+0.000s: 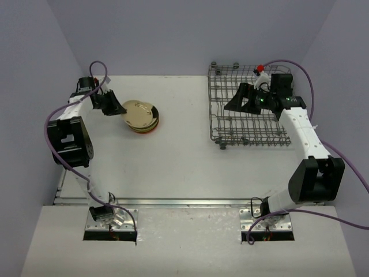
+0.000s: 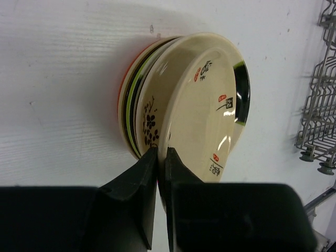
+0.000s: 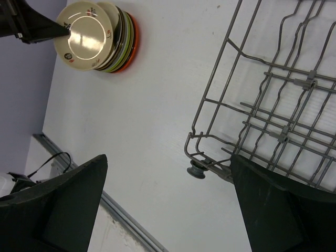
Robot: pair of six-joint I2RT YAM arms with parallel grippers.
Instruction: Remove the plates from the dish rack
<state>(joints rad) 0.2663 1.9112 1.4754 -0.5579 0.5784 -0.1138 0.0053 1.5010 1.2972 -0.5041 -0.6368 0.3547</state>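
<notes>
A stack of plates [image 1: 144, 118] lies on the white table left of centre, an orange-red one at the bottom. My left gripper [image 1: 120, 109] is shut on the rim of the top beige plate [image 2: 202, 105], which carries red and black marks and leans tilted on the stack. In the left wrist view its fingertips [image 2: 148, 157] pinch the rim. The grey wire dish rack [image 1: 248, 107] stands at the back right; I see no plates in it. My right gripper [image 1: 236, 104] is open and empty above the rack's left side. The right wrist view shows the rack [image 3: 278, 100] and the stack [image 3: 100, 37].
A small white and red part of my right arm's wrist shows above the rack. A metal rail [image 1: 173, 202] runs along the table's near edge. Purple walls close in the left, back and right sides.
</notes>
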